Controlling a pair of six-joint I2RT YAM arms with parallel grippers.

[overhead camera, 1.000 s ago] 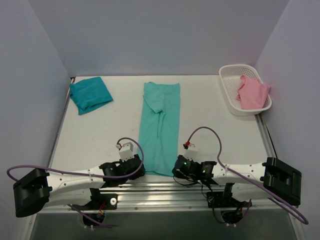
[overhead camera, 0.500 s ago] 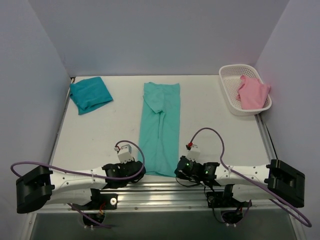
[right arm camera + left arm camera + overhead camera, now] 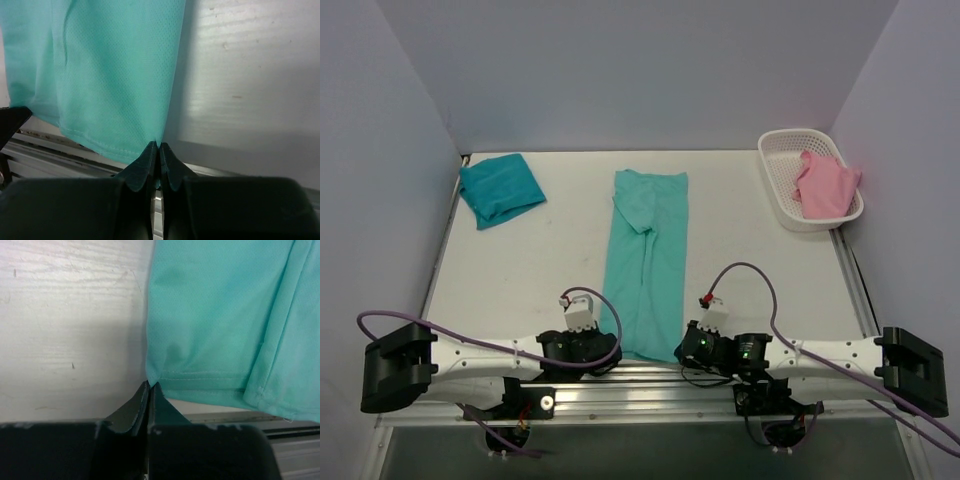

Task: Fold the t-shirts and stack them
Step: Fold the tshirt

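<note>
- Table (image 3: pixel 520 270): white work surface carrying every item below, with a metal rail (image 3: pixel 640 372) at its near edge under both wrists.
- Mint t-shirt (image 3: pixel 648 265): lies flat as 1 long narrow strip. It runs straight ahead of both grippers toward the far wall, and its near hem spans the gap between them.
- Basket (image 3: pixel 772 170): well ahead and to the right of the right gripper, holding a pink cloth (image 3: pixel 825 185).
- Teal t-shirt (image 3: pixel 500 190): folded square, well ahead and to the left of the left gripper.
- Left gripper (image 3: pixel 150 387): jaws closed on the near-left hem corner. Only the very tip of the corner sits between them, so the bite looks thin.
- Right gripper (image 3: pixel 158 147): jaws closed on the near-right hem corner, with cloth entering between the tips.
- Step in hand, judged: shift the strip slightly by its near hem, leaving it unfolded. Guide both corners together and level, keep the hem taut, and move slowly given the thin left bite.
- Views: overhead alone shows the shirt's full length and far end, though the wrists hide the jaws. Wrist views alone show each pinch and the hem stitching.
</note>
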